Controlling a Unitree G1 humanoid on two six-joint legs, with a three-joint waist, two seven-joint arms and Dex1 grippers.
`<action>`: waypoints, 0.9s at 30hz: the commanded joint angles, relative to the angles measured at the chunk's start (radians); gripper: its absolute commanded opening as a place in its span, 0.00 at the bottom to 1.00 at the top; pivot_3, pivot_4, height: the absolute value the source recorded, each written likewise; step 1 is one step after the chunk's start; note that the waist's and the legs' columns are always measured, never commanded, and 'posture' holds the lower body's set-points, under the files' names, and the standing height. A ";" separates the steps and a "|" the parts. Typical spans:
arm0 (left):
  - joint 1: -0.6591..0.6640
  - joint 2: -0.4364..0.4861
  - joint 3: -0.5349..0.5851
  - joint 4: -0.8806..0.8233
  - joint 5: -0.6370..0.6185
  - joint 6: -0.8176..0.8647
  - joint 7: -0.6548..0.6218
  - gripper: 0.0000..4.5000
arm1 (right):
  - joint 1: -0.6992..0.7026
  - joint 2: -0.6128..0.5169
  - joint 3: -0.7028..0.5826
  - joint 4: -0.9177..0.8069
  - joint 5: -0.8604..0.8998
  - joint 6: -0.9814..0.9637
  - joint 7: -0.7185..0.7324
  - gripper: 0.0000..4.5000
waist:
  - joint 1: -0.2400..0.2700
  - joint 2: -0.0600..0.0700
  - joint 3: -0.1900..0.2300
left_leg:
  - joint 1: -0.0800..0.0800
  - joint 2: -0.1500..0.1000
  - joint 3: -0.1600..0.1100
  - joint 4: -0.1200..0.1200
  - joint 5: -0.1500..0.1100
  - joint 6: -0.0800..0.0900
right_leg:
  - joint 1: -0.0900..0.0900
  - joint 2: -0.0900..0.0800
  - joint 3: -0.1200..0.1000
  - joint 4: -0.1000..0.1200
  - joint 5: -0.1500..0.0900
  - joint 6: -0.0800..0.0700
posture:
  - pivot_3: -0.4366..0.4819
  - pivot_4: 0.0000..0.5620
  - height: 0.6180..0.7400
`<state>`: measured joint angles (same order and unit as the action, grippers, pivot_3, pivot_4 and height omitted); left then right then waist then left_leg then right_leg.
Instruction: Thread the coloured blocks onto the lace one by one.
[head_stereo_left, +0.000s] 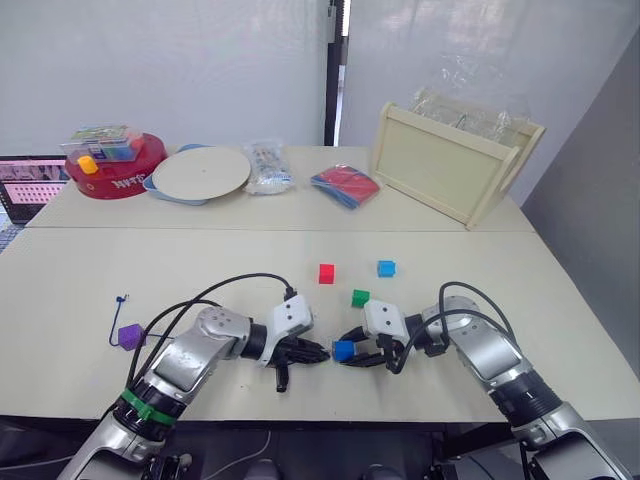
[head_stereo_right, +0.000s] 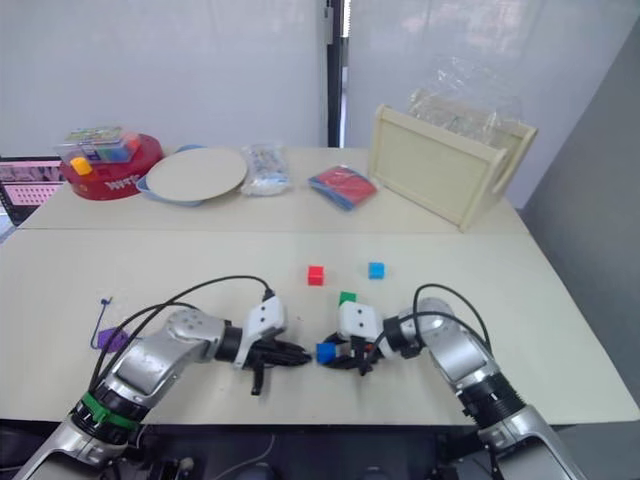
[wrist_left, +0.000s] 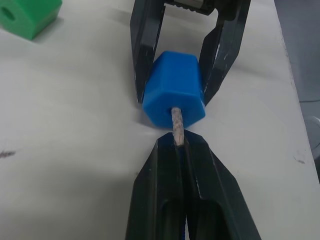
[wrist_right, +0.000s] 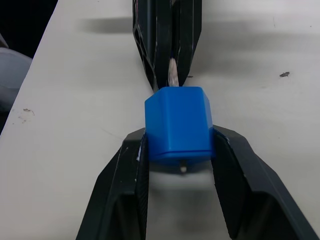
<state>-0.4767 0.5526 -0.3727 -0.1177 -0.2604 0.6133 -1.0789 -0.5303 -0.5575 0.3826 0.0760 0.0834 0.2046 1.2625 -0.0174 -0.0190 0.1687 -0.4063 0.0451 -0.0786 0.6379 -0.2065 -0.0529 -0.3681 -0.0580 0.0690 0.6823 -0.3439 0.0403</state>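
Tabletop (head_stereo_left: 520, 330), lace tip (wrist_left: 177, 125) through blue block (wrist_left: 174, 95)

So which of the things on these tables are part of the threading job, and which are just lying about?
Part of the job:
- lace, tip pinched in the left end effector
- dark blue block, gripped by the right end effector, tip already through it
- purple block, already on the lace
- green block, red block, light blue block

Lying about:
- wooden tray
- plate
- red tin
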 joint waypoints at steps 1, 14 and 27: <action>-0.051 -0.046 -0.005 -0.016 -0.007 -0.027 0.005 0.00 | 0.028 -0.004 0.029 -0.010 -0.018 0.018 0.002 0.28 | 0.001 0.000 0.000 | 0.000 0.000 0.000 0.000 0.000 0.000 | 0.000 0.000 0.000 0.000 0.000 0.000 | 0.48 0.27 1.00; -0.034 0.072 0.057 -0.067 -0.012 -0.007 -0.068 0.50 | 0.051 -0.004 0.033 -0.031 -0.034 0.046 -0.024 0.28 | 0.000 0.000 0.000 | 0.000 0.000 0.000 0.002 0.000 0.000 | 0.001 0.000 0.000 0.000 0.000 0.001 | 0.48 0.27 1.00; 0.157 0.204 0.127 -0.053 0.010 -0.133 -0.059 0.57 | 0.041 -0.002 0.029 -0.025 -0.040 0.056 -0.041 0.28 | -0.003 0.000 0.000 | 0.001 0.001 0.000 0.002 -0.001 0.001 | 0.002 0.000 0.000 0.000 0.000 0.001 | 0.48 0.27 1.00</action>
<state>-0.3328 0.7464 -0.2449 -0.1754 -0.2717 0.5091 -1.1380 -0.5052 -0.5542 0.3821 0.0299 0.0637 0.2392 1.2183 -0.0202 -0.0189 0.1686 -0.4049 0.0458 -0.0788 0.6396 -0.2072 -0.0518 -0.3666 -0.0576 0.0690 0.6823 -0.3437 0.0409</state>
